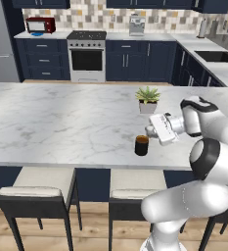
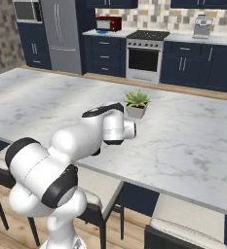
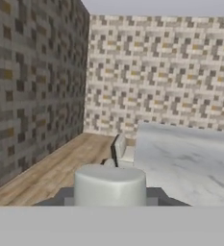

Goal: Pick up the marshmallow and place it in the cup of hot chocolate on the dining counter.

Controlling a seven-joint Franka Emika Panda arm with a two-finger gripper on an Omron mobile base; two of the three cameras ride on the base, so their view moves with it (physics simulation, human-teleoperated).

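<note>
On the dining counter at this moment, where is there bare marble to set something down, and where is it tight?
The dining counter is bare marble from its left end up to the cup of hot chocolate. Another bare stretch lies right of the potted plant. It is crowded in between, where cup, plant and the gripper holding the marshmallow cluster.

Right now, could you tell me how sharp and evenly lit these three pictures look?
Left base view: even light, slightly soft. Right base view: similar, no glare. Hand view: the marshmallow in the pincer looms large, far walls grainy.
</note>
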